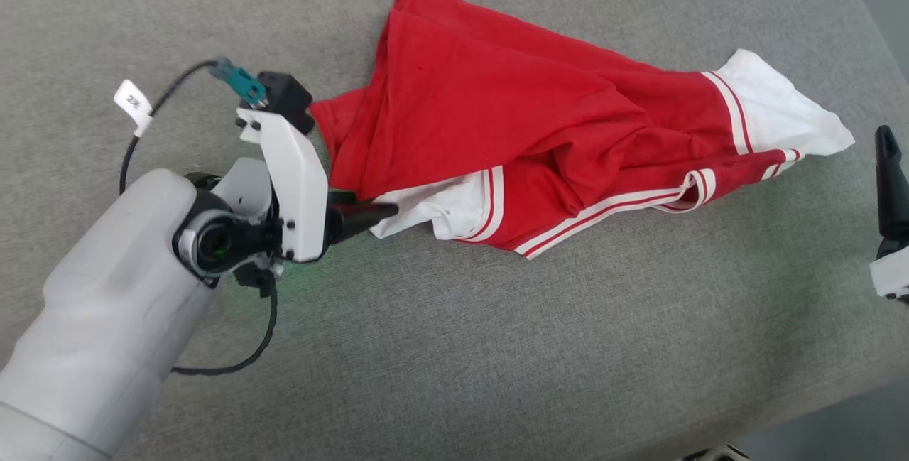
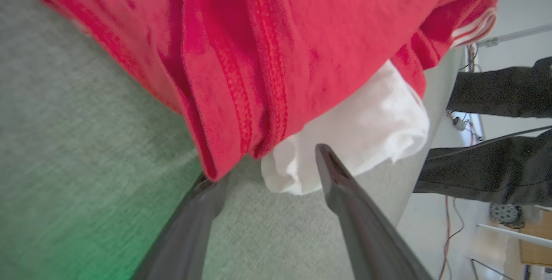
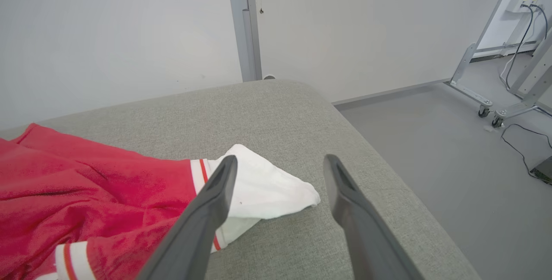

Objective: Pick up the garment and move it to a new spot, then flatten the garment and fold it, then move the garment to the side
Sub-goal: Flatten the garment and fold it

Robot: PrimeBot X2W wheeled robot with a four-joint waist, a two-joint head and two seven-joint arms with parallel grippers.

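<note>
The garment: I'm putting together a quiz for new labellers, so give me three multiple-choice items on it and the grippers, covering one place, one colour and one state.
1. Where is the left gripper?
A. At the left end of the garment
B. Above its middle
C. Off the grey surface

2. What colour are the garment's end panels?
A. Blue
B. White
C. Yellow

3. How does the right gripper stand?
A. Shut on the garment
B. Shut, empty
C. Open, empty

Answers:
1 A: its fingers point into the folds at the left end.
2 B: white cloth lies beyond the stripes at both ends.
3 C: its fingers are spread wide, gripping nothing.
</note>
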